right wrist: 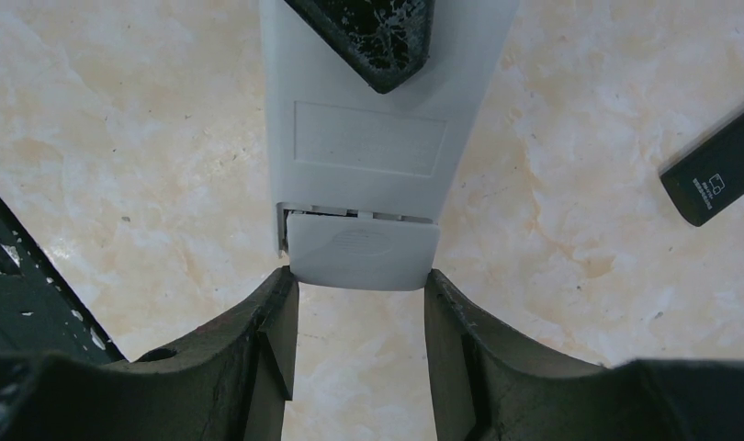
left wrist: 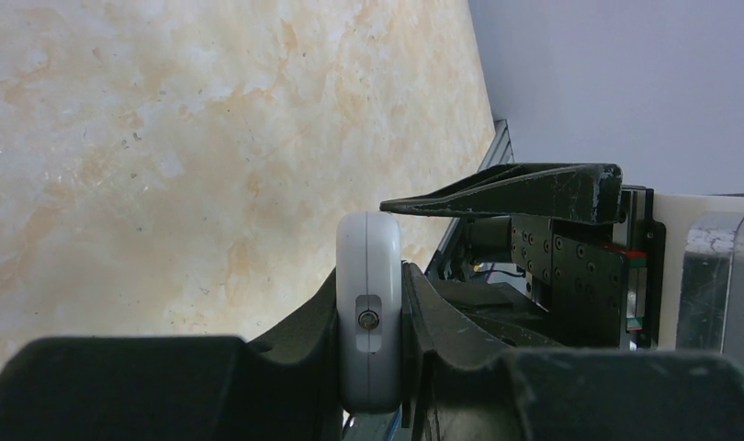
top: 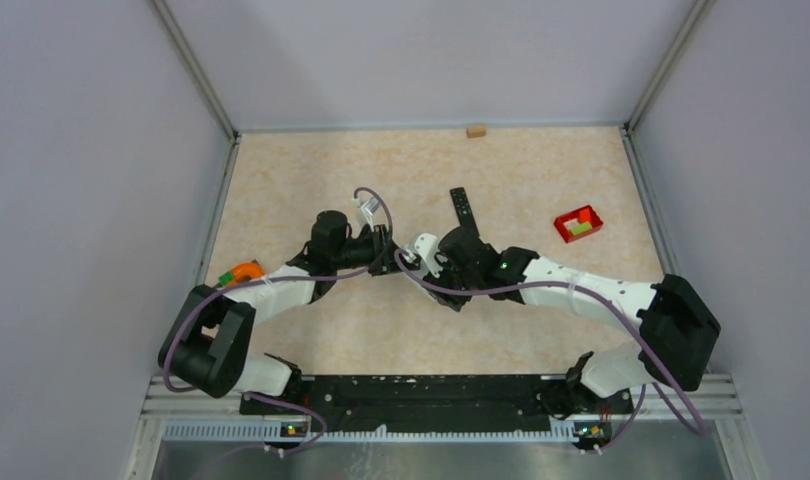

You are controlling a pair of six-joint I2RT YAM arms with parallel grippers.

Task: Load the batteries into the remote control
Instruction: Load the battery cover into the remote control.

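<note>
White remote (right wrist: 366,138) is being held near the centre of the bench (top: 541,170), back face turned toward the right wrist camera. Left hand (left wrist: 369,289) is clamping it narrow, across its thickness. This is judged to be bracing the body so the other arm can work on it.

Battery cover (right wrist: 363,253) is sitting at the remote's 6 o'clock end in the right wrist view. A dark gap is showing along its upper seam, so it is looking partly slid out. Right hand (right wrist: 360,280) is standing about half wide, fingertips touching the cover's two corners — apparently pinching it to draw it off. Judgement: compartment is being opened; loading not yet begun.

Outward, top view:
- Black remote (top: 462,212) is lying at 1 o'clock of the held one.
- Red tray (top: 563,224) is sitting at 3 o'clock, well apart.
- Small tan block (top: 475,130) is resting at 12 o'clock by the far wall.
- Orange-and-green item (top: 243,271) is lying at 9 o'clock.

Hard to make out:
- Batteries are not showing in any view.
- Compartment interior is hiding under the cover.
- Both wrists are masking the grip from above.
- Orange-and-green item is reading too small to identify.
</note>
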